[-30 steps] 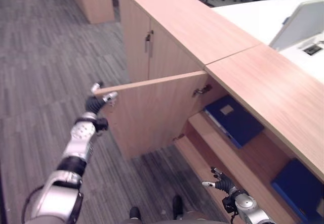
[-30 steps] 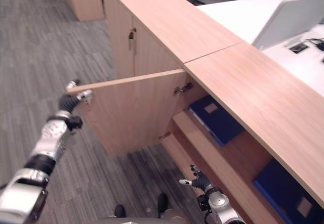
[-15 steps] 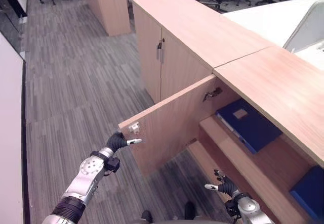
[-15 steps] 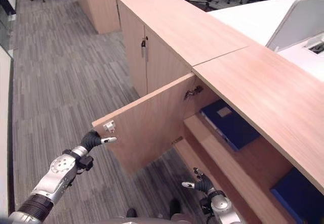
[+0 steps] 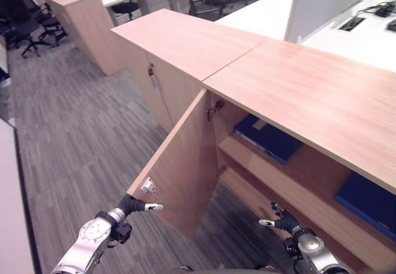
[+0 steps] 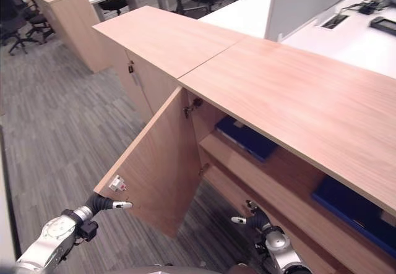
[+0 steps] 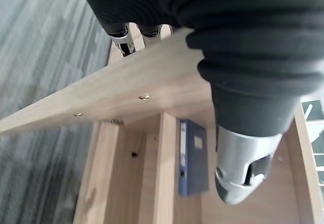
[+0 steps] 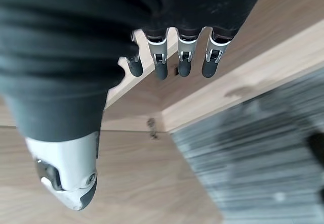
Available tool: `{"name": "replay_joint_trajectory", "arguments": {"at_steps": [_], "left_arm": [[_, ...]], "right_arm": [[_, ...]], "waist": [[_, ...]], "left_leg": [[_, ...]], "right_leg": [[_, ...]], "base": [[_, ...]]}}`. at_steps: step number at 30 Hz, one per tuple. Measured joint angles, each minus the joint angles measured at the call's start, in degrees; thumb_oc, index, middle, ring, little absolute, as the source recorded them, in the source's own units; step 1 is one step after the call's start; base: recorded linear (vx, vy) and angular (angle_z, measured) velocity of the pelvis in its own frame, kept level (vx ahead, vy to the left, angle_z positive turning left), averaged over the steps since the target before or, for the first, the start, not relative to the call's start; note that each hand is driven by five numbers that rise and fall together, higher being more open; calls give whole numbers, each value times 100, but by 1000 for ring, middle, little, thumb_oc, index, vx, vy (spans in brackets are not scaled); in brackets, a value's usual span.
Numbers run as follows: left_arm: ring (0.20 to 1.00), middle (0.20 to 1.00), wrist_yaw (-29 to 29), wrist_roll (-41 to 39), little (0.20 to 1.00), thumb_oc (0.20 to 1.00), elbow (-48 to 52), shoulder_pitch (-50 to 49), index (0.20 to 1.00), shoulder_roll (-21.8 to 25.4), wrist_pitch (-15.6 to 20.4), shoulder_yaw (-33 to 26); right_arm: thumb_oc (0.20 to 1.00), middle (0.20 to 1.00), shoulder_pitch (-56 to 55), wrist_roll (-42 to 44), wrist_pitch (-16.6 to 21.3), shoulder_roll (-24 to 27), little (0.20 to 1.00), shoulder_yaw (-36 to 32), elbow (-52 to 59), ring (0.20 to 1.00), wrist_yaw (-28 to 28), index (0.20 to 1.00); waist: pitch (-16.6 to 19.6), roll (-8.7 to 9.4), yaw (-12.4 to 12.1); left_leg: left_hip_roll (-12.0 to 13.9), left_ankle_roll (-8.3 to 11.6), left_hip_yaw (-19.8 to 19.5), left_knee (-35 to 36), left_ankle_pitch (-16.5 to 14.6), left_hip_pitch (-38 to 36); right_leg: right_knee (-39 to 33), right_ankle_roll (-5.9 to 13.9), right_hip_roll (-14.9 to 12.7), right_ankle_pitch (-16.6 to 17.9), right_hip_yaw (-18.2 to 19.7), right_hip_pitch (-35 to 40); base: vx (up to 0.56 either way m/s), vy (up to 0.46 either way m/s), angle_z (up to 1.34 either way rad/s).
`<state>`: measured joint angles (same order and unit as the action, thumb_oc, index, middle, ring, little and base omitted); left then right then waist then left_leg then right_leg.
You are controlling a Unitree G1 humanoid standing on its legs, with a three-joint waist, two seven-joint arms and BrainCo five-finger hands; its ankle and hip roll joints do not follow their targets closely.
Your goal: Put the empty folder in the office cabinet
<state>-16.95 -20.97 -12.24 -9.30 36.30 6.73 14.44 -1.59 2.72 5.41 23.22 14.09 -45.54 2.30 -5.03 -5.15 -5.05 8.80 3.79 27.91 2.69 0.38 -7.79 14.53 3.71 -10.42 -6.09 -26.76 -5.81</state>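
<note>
Our left hand (image 5: 133,206) reaches the free edge of the open cabinet door (image 5: 182,175); its fingers seem to lie straight along the wood, though contact is hard to judge. Our right hand (image 5: 284,219) hangs low by the lower shelf, fingers relaxed, holding nothing. The blue folder (image 5: 267,137) lies flat on the cabinet's upper shelf (image 5: 291,178).

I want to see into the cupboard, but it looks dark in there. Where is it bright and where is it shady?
Left eye view: light falls bright on the cabinet top; beneath it the shelves lie in its shade, so the blue folder looks dim. Right wrist view: a soft shadow lies on the wooden board past the fingers.
</note>
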Motion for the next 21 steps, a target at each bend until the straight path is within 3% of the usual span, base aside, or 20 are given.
{"name": "replay_joint_trajectory", "arguments": {"at_steps": [1,2,4,5,6,7,8,9,10,11,12,13,14,15,16,17,18,19,20,21], "left_arm": [[1000,1000,21,1,1000,1000,-2,4,1000,-36,-14,-4],[1000,1000,50,1,1000,1000,-2,6,1000,-109,-39,3],[1000,1000,156,-10,1000,1000,-5,-5,1000,-195,-66,9],[1000,1000,227,-5,1000,1000,-80,-4,1000,-230,-167,5],[1000,1000,258,-4,1000,1000,-177,-5,1000,-380,-221,-2],[1000,1000,302,-8,1000,1000,-202,-42,1000,-325,-236,2],[1000,1000,300,-8,1000,1000,-238,-47,1000,-198,-234,5],[1000,1000,349,-11,1000,1000,-341,-43,1000,-268,-243,23],[1000,1000,423,-31,1000,1000,-411,-39,1000,-287,-233,103],[1000,1000,467,-57,1000,1000,-463,-29,1000,-371,-230,169],[1000,1000,469,-67,1000,1000,-491,44,1000,-535,-223,222],[1000,1000,470,-87,1000,1000,-453,124,1000,-756,-199,248],[1000,1000,476,-124,1000,1000,-179,316,1000,-687,-101,352],[1000,1000,441,-121,1000,1000,-338,559,1000,-693,25,400],[1000,1000,455,-117,1000,1000,-602,771,1000,-960,-27,550],[1000,1000,412,-118,1000,1000,-578,721,1000,-1080,-16,742],[1000,1000,544,-166,1000,1000,-598,765,1000,-1183,8,751],[1000,1000,592,-170,1000,1000,-669,878,1000,-1232,8,650],[1000,1000,624,-163,1000,1000,-741,973,1000,-1255,13,554],[1000,1000,638,-161,1000,1000,-787,949,1000,-1368,22,425]], "right_arm": [[1000,1000,-4,1,-27,-10,1000,-42,-3,1000,-4,1000],[1000,1000,4,1,-52,12,1000,-65,-6,1000,-9,1000],[1000,1000,40,5,-94,-16,1000,-158,-21,1000,-10,1000],[1000,1000,-10,15,-100,1,1000,-143,-20,1000,-16,1000],[1000,1000,-15,17,-84,65,1000,-143,1,1000,-49,1000],[1000,1000,24,21,-76,32,1000,-150,-10,1000,-98,1000],[1000,1000,1,25,-89,41,1000,-143,-11,1000,-135,1000],[1000,1000,132,23,-122,45,1000,-28,-84,1000,-172,1000],[1000,1000,270,23,-118,43,1000,80,-204,1000,-201,1000],[1000,1000,360,23,-112,44,1000,105,-219,1000,-236,1000],[1000,1000,420,23,-111,71,1000,88,-230,1000,-254,1000],[1000,1000,538,24,-125,145,1000,80,-243,1000,-263,1000],[1000,1000,727,25,-143,122,1000,127,-248,1000,-261,1000],[1000,1000,809,22,-105,-5,1000,181,-352,1000,-250,1000],[1000,1000,905,24,-130,-116,1000,192,-512,1000,-260,1000],[1000,1000,936,24,-125,-209,1000,240,-525,1000,-233,1000],[1000,1000,984,26,-102,-299,1000,227,-543,1000,-231,1000],[1000,1000,1007,26,-92,-330,1000,225,-603,1000,-229,1000],[1000,1000,948,24,-107,-339,1000,212,-619,1000,-225,1000],[1000,1000,861,21,-107,-98,1000,242,-542,1000,-213,1000]], "waist": [[19,-18,14],[95,-167,25],[99,-175,45],[154,15,158],[192,-148,268],[168,-139,263],[143,-54,262],[139,-81,321],[144,-20,263],[146,15,224],[158,-82,216],[162,-351,140],[92,-358,-24],[-21,-103,-35],[-172,79,51],[-177,242,-6],[-220,351,-50],[-266,406,-47],[-255,293,-12],[-189,-343,-42]], "left_leg": [[2,32,4,15,-8,56],[77,66,9,83,-25,123],[109,165,365,32,96,157],[-17,277,534,-225,40,148],[113,479,725,-331,-4,174],[222,447,935,-554,-33,180],[263,406,941,-745,-134,219],[275,424,417,-1169,-86,306],[107,187,-354,-1297,3,354],[-160,108,-1005,-1067,-50,325],[-251,79,-1146,-580,-69,239],[6,-77,-1299,-304,-174,244],[-14,-177,-2270,-314,-238,32],[-123,145,-2553,-604,-601,27],[-204,224,-2884,-1141,-809,372],[-495,206,-3443,-840,-943,498],[-749,198,-3784,-367,-859,548],[-829,213,-3960,14,-684,613],[-776,159,-3737,34,-573,771],[-178,-256,-3482,-14,-746,898]], "right_leg": [[-173,69,67,38,71,-40],[-340,146,150,70,49,-42],[460,3,66,-137,246,-317],[580,-220,-65,-283,398,-314],[614,-207,-34,-433,335,-330],[659,-287,-3,-475,460,-362],[591,-386,53,-232,601,-395],[352,-312,327,-129,1069,-402],[76,-303,466,41,1492,-397],[-355,-284,542,162,1833,-344],[-860,43,593,79,1740,-245],[-592,-45,816,49,1471,-316],[936,-415,799,-426,1405,-741],[985,-744,788,-500,1806,-669],[740,-676,839,-259,2062,-519],[273,-628,831,101,2368,-434],[-238,-638,847,372,2717,-323],[-697,-564,893,491,2960,-199],[-1215,-297,958,488,3020,-24],[-1007,-85,1468,422,3002,-9]], "base": [[-5,-122,-54],[-19,-136,-48],[-30,-160,-42],[-27,-181,-33],[6,-195,-37],[36,-11,-42],[31,-2,-71],[-11,15,-99],[20,19,-128],[67,20,-119],[125,20,-97],[132,-8,-112],[136,-26,-110],[139,-36,-87],[118,-29,-73],[91,-18,-109],[75,10,-157],[56,16,-161],[127,71,-185],[136,81,-182]]}}
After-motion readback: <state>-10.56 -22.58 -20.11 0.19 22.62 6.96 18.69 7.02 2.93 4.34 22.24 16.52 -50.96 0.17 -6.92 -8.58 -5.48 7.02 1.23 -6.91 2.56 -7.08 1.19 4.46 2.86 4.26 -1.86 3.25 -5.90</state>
